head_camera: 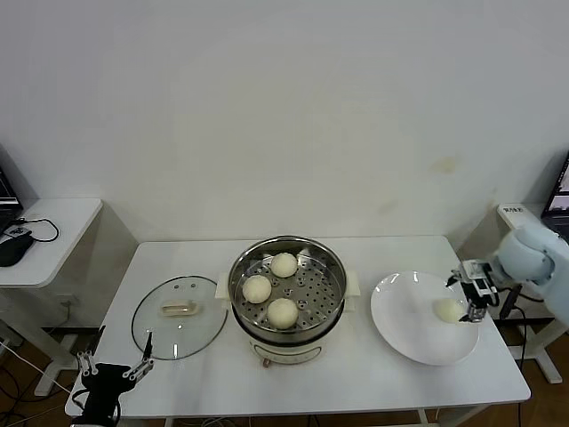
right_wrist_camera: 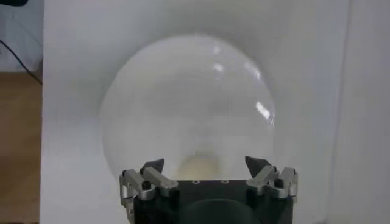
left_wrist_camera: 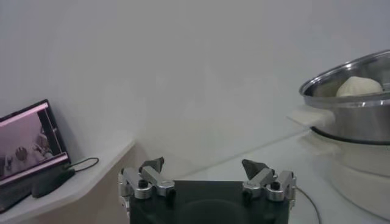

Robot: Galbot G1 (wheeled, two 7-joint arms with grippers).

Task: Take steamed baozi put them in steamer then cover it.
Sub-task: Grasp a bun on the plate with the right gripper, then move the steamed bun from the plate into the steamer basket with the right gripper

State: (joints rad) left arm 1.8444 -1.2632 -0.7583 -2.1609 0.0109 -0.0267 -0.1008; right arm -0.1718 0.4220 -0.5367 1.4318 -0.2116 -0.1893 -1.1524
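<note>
The right gripper (head_camera: 472,301) reaches in from the robot's right side over the far right part of the white plate (head_camera: 404,334), its fingers spread wide and pointing down toward the last bun (head_camera: 447,310), which lies on the plate well below the fingertips; no finger touches the dough. In the right wrist view the two dark fingertips (right_wrist_camera: 152,166) stand well apart with that bun (right_wrist_camera: 201,165) showing pale between them, well below the gripper body, and the round plate (right_wrist_camera: 183,91) spreading beyond it. The right forearm is bent at the table's right edge, its pale wrist housing held well above the plate. The left gripper (head_camera: 114,366) is parked low at the near left corner of the white table (head_camera: 196,382), fingers also spread, pointing up toward the table's middle; its own view shows the open fingertips (left_wrist_camera: 256,168) with nothing between them and the steamer (left_wrist_camera: 347,115) off to one side. The steamer (head_camera: 286,294) stands at the table's centre with three buns (head_camera: 283,312) on its perforated tray. The cover (head_camera: 180,318) lies flat on the table just left of the steamer, handle up. A side desk (head_camera: 53,236) with a laptop (left_wrist_camera: 27,149) stands further left.
</note>
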